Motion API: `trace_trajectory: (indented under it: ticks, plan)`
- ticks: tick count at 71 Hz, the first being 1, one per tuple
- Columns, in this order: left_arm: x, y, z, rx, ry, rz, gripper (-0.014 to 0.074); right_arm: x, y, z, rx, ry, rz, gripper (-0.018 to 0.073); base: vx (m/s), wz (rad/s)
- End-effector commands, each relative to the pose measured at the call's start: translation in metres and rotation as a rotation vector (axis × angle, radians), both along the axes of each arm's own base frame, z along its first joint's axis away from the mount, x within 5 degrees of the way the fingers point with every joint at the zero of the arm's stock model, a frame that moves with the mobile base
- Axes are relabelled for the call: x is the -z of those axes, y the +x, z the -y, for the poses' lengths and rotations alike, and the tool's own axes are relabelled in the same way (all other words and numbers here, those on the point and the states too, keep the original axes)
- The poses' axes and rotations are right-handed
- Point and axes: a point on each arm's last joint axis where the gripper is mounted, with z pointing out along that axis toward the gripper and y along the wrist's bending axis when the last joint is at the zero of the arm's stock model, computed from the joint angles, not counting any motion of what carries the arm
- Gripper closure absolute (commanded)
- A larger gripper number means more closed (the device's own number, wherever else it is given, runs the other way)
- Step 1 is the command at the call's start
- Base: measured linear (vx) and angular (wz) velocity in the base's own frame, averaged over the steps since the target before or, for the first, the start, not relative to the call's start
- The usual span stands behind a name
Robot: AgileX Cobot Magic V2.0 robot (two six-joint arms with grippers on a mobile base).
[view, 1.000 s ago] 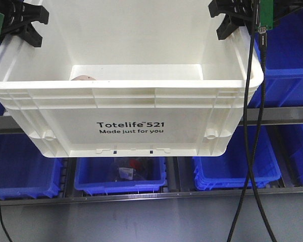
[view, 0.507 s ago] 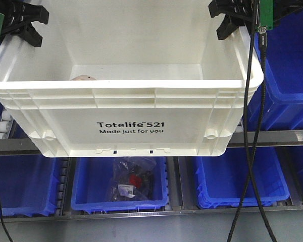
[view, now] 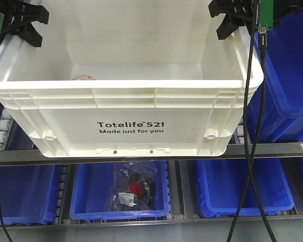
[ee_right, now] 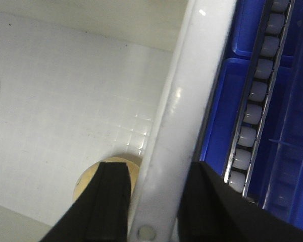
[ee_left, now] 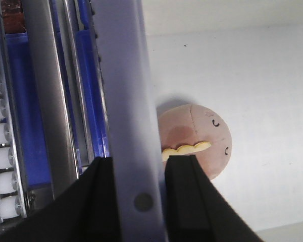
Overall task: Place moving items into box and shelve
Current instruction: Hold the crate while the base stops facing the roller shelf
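The white box [view: 131, 108], printed "Totelife 521", hangs in front of the shelving, held by both arms. My left gripper [view: 21, 22] is shut on the box's left rim [ee_left: 126, 101], one finger on each side of it. My right gripper [view: 231, 17] is likewise shut on the right rim [ee_right: 192, 91]. Inside on the box floor lies a beige-pink ball [ee_left: 202, 133] with a small yellow scalloped strip, just peeking over the front rim as the same ball [view: 83, 77] in the front view. A yellow ball [ee_right: 86, 184] lies near the right wall, partly hidden by a finger.
Blue bins fill the shelves behind and below; the middle lower bin holds a clear bag of dark parts [view: 131, 189]. A metal shelf rail [view: 272, 148] runs behind the box's bottom. White roller tracks [ee_left: 5, 151] [ee_right: 252, 116] flank the box. Black cables [view: 250, 151] hang at right.
The shelf rail and blue bins have slid downward in the front view while the box keeps its place in frame. Both grippers stay shut on the rims.
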Motion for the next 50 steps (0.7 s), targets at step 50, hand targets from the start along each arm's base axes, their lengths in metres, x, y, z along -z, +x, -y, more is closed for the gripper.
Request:
trace_trajectory:
  ticks: [50]
  plan:
    - [-0.0427, -0.0141, 0.0172, 0.04, -0.181, 0.197, 0.0613, -0.0399, -0.0186, -0.0157, -0.076, 0.182, 0.138, 0.0571, 0.0, 0.0]
